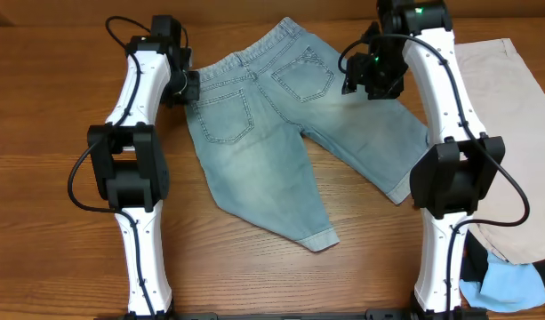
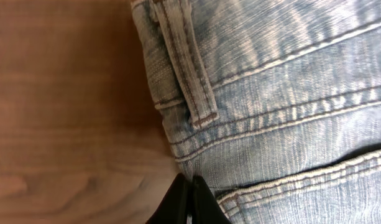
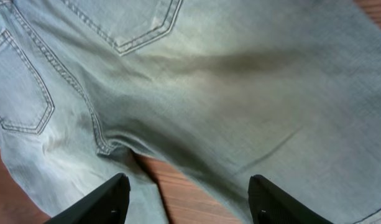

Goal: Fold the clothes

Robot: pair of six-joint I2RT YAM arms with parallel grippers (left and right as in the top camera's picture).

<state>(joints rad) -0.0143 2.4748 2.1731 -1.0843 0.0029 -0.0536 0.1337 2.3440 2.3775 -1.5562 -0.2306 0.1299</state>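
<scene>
Faded light-blue denim shorts [image 1: 263, 133] lie flat on the wooden table, back pockets up, waistband toward the far left. My left gripper [image 1: 190, 87] sits at the waistband's left edge. In the left wrist view its black fingertips [image 2: 189, 183] are pressed together on the denim edge [image 2: 196, 143], just below a belt loop [image 2: 190, 68]. My right gripper [image 1: 372, 76] hovers over the right leg near the crotch. Its two fingers [image 3: 109, 199] stand wide apart above the leg, with nothing between them.
Beige shorts [image 1: 512, 133] lie spread at the right edge of the table. A pale-blue garment [image 1: 512, 286] and a black one [image 1: 478, 260] are bunched at the front right, by the right arm's base. Bare wood [image 1: 41, 178] shows left of the left arm.
</scene>
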